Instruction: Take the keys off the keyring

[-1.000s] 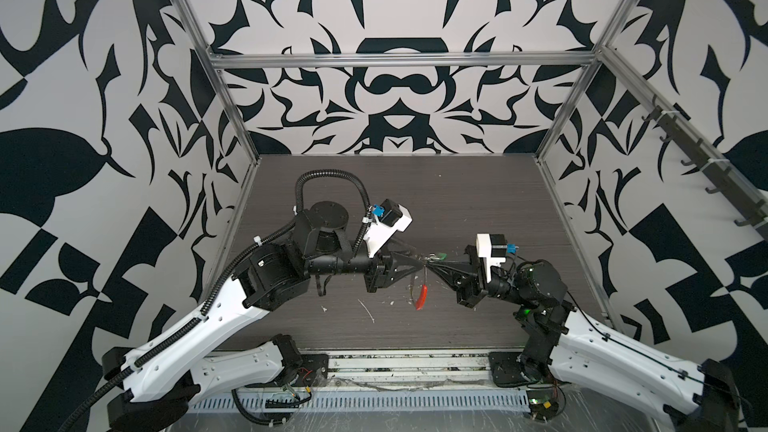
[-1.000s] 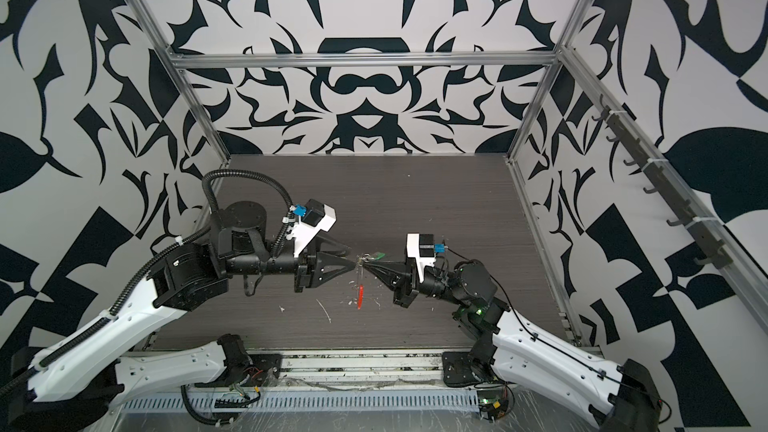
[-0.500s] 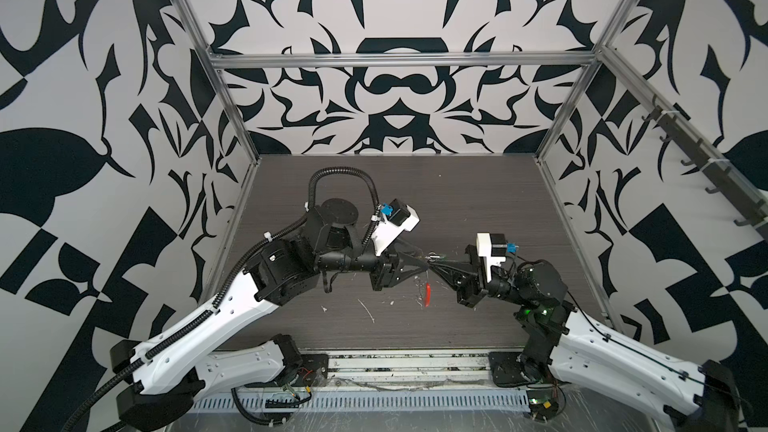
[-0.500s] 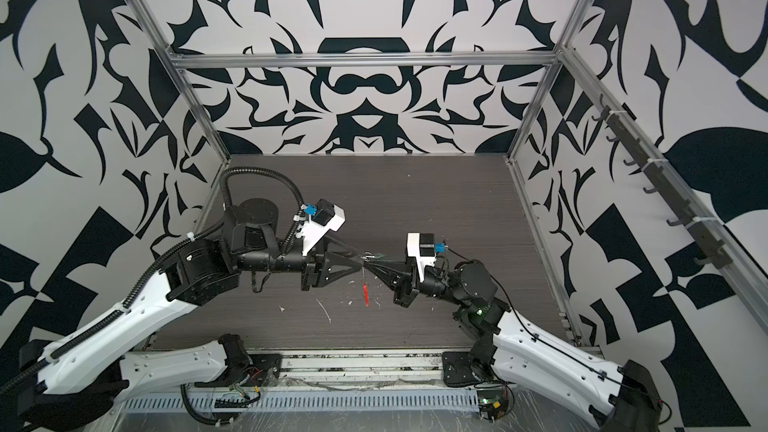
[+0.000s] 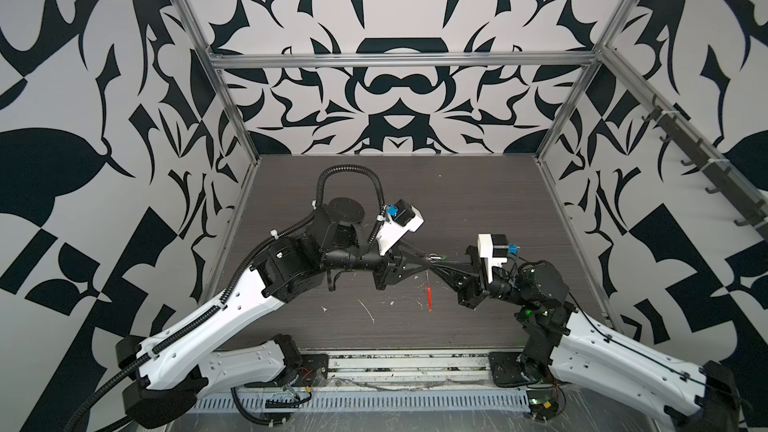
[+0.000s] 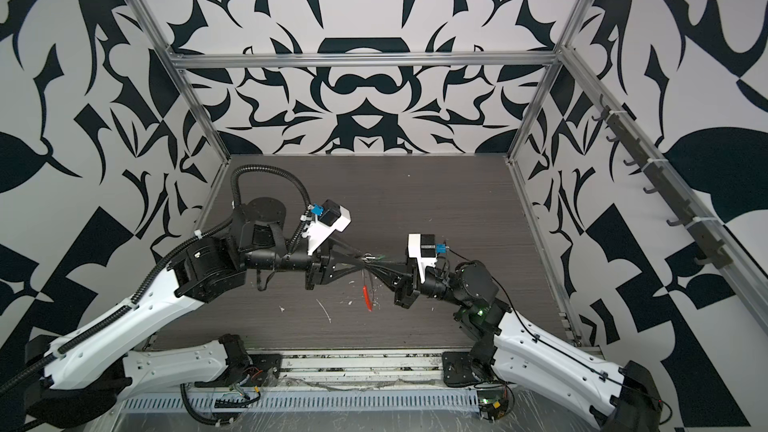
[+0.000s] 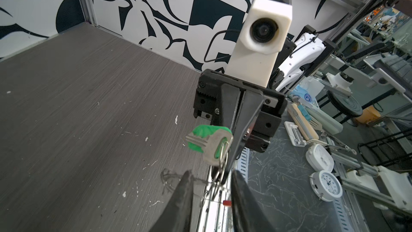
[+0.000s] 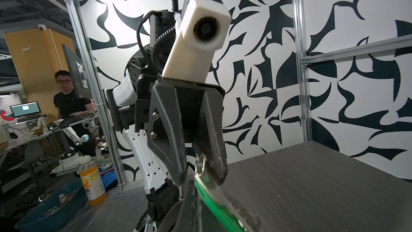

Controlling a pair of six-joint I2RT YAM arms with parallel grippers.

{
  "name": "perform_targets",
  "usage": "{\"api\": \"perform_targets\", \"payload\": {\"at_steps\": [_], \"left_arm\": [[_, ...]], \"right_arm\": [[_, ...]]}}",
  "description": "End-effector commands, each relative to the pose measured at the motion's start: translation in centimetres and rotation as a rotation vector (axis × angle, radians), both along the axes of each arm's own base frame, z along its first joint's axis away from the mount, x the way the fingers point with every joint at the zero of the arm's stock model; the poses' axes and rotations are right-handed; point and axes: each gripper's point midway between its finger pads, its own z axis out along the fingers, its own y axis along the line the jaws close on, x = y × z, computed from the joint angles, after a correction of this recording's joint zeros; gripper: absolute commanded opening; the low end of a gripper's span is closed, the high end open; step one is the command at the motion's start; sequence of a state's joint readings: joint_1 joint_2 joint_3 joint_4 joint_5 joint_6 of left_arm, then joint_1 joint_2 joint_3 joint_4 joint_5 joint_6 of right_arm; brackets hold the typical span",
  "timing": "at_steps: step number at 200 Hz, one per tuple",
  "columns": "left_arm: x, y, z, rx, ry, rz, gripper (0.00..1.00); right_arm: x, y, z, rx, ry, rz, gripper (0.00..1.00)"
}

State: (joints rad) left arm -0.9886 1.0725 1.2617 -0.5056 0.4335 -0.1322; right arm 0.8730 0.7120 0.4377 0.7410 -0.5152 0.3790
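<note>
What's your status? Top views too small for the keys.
Left gripper open, straddling rings. Right gripper shut on keyring, aloft. Green-tagged key not yet off. Nothing blocking.

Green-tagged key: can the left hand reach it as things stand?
Probably yes: the green-tagged key juts out uncovered beside the shut right hand, just ahead of the parted fingers of the left hand.

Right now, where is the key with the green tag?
In both top views the green-tagged key hangs above the middle of the table, between the left gripper and the right gripper, beside the right gripper's shut fingers.
</note>
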Motion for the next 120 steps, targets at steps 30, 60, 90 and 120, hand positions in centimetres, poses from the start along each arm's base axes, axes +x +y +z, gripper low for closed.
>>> {"api": "perform_targets", "payload": {"at_steps": [30,60,90,120], "left_arm": [[-0.64,0.13,0.86,-0.017,0.005,-0.026,0.22],[-0.64,0.39,0.92,-0.017,0.000,-0.017,0.23],[-0.67,0.65,1.12,-0.018,-0.007,-0.010,0.23],[-0.79,0.80,1.68,-0.032,-0.018,-0.013,0.18]], "right_arm": [[-0.63,-0.99,2.62,0.081,-0.053,-0.009,0.00],[-0.56,-0.96,2.60,0.080,-0.053,-0.012,0.00],[-0.57,-0.87,2.57,0.076,-0.049,-0.009,0.00],[-0.62,-0.87,2.50,0.074,-0.046,-0.006,0.00]]}}
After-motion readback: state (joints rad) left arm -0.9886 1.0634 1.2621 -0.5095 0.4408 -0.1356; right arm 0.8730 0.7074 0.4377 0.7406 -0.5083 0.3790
